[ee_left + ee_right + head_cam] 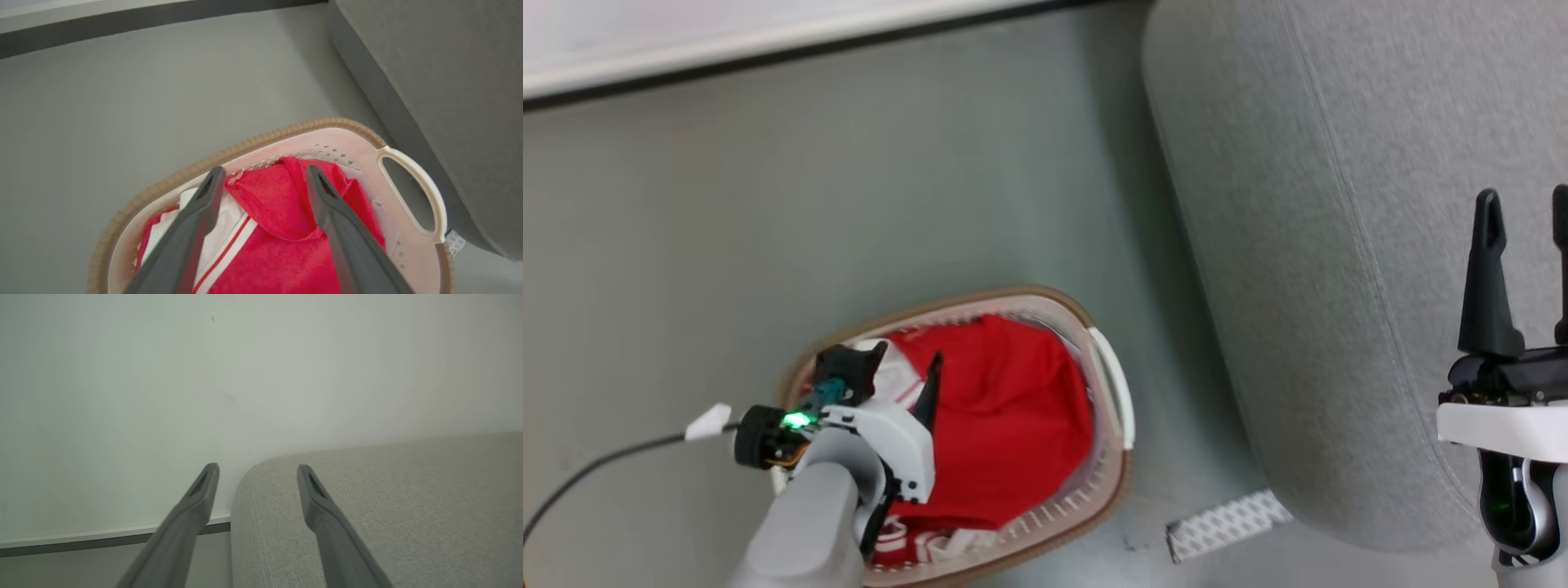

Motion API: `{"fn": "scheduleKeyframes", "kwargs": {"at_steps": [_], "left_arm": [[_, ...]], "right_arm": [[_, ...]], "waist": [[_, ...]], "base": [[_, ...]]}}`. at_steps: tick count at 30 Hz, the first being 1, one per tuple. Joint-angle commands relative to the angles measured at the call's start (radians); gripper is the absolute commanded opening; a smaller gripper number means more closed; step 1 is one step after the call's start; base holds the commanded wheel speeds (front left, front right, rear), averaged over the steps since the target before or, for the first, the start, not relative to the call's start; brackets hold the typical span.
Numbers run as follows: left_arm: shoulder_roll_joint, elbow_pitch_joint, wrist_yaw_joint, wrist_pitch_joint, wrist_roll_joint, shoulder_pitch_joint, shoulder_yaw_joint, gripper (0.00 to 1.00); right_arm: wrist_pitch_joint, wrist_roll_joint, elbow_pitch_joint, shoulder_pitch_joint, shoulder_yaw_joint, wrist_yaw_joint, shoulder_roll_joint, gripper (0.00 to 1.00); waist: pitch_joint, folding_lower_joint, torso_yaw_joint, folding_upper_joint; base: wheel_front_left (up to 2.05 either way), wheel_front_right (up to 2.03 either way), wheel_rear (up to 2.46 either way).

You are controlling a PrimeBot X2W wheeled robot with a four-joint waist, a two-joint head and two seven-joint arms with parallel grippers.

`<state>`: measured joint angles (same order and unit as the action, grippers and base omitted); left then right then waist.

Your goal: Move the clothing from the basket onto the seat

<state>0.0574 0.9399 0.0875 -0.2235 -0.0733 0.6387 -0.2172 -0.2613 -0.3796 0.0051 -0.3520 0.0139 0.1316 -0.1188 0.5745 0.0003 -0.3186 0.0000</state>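
The left arm angles down over the laundry basket (980, 296), and the left tool (907, 355) points into it with its fingers spread wide over the red clothing (1005, 408), gripping nothing. The clothing lies heaped inside the basket, which stands on the floor (849, 204) just beside the grey sofa (1339, 245). The right tool (1525, 196) hangs above the sofa, fingers parted and empty.

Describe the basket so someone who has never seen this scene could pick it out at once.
Start at the light grey seat on the right of the head view. On the grey floor to its left stands a rounded cream-white basket with a brown rim. It alone is perforated and holds bright red clothing.
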Motion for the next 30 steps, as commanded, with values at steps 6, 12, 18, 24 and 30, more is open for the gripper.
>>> {"fn": "scheduleKeyframes", "kwargs": {"at_steps": [6,12,18,24,30], "left_arm": [[0.029,0.18,0.007,0.096,0.039,0.098,-0.041,1.0],[0.053,0.298,-0.016,0.194,0.055,0.177,-0.067,1.0],[0.093,0.329,-0.034,0.259,0.079,0.212,-0.093,1.0],[0.13,0.347,-0.013,0.393,0.091,0.187,-0.121,1.0],[0.143,0.349,-0.013,0.407,0.09,0.181,-0.137,0.45]], "right_arm": [[-0.003,-0.016,-0.023,-0.035,0.02,-0.002,0.028,1.0],[-0.003,-0.025,-0.026,-0.071,-0.002,-0.002,0.047,1.0],[-0.003,-0.035,-0.025,-0.09,-0.029,-0.002,0.061,1.0],[-0.003,-0.05,-0.005,-0.093,-0.047,-0.002,0.068,1.0],[-0.003,-0.051,0.006,-0.099,-0.051,-0.002,0.07,1.0]], "waist": [[0.116,-0.0003,-0.079,0.0],[0.184,-0.0003,-0.129,0.0],[0.235,-0.0003,-0.174,0.0],[0.276,-0.0003,-0.207,0.0],[0.273,-0.0003,-0.208,0.0]], "base": [[0.0,0.0,0.0],[0.0,0.0,0.0],[0.0,0.0,0.0],[0.0,0.0,0.0],[0.0,0.0,0.0]]}}
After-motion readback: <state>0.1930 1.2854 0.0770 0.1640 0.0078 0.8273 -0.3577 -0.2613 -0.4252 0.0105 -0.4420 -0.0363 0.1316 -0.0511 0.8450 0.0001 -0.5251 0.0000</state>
